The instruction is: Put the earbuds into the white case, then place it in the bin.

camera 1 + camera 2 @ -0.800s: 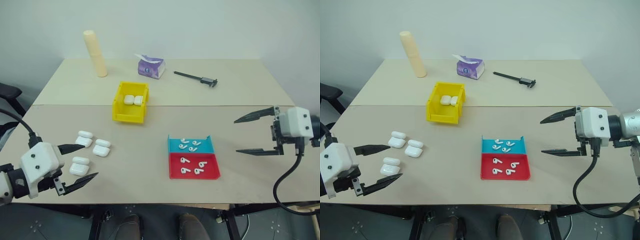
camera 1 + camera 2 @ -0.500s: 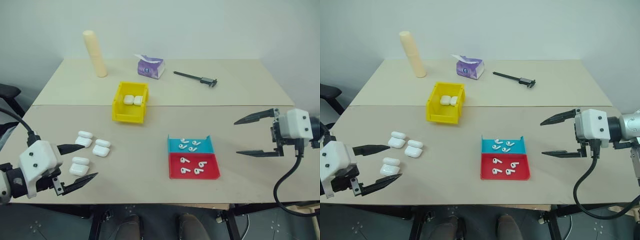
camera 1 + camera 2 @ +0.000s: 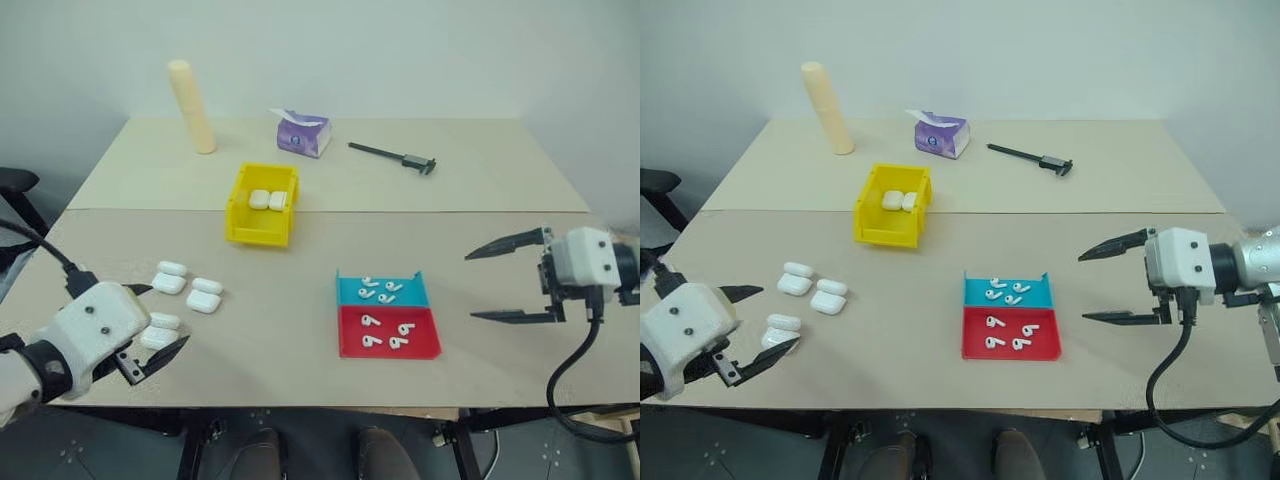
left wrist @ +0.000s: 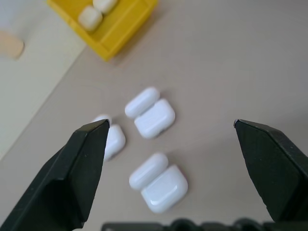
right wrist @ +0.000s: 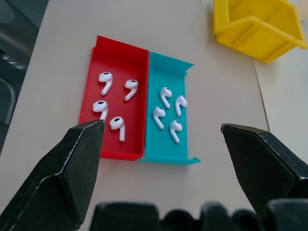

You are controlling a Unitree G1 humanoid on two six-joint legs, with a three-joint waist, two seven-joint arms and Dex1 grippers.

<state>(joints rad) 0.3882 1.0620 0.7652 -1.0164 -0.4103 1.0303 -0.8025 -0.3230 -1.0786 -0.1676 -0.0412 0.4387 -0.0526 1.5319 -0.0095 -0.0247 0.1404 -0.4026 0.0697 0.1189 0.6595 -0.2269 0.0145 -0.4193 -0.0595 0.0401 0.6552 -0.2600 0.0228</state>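
One white case (image 3: 160, 331) partly hidden | left gripper (image 3: 158, 318) over it

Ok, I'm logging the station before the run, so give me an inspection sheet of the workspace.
Surface: beige table, seam across it.
Job's things: three open white cases near left; yellow bin holds two closed cases; four earbuds in the red tray, four in the teal tray.
Clutter: cream cylinder, purple tissue pack, black caliper at far side.
Grippers: left gripper and right gripper open, empty.
Cables: black cable under right gripper.
Surroundings: pale wall; dark floor.
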